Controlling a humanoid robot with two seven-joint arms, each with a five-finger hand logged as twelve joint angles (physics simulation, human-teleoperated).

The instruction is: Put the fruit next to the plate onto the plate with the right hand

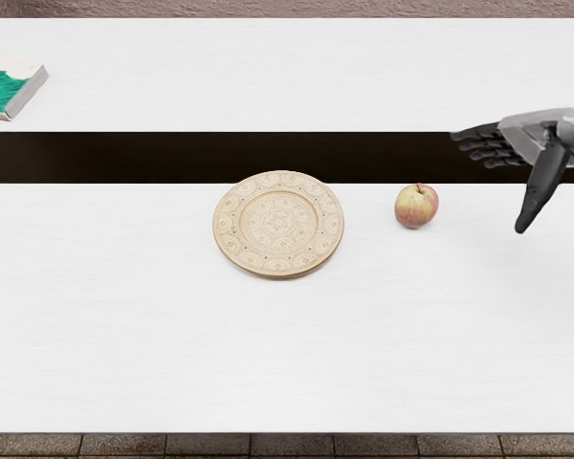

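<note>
Where dark band (172, 158) splits white table (268, 363), apple (416, 206) beside plate (278, 224).

No readable text on plate (278, 224) or book (10, 88).

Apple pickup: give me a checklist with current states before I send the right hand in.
1. Apple rests on the table, right of the plate and apart from it: ok.
2. Plate lies flat, ready to receive the fruit: ok.
3. Right hand is open and holds nothing: ok.
4. Nothing stands between right hand and apple: ok.
5. Height of the right hand above the table: cannot tell.
6. Apple on plate: not ok, not yet done.
</note>
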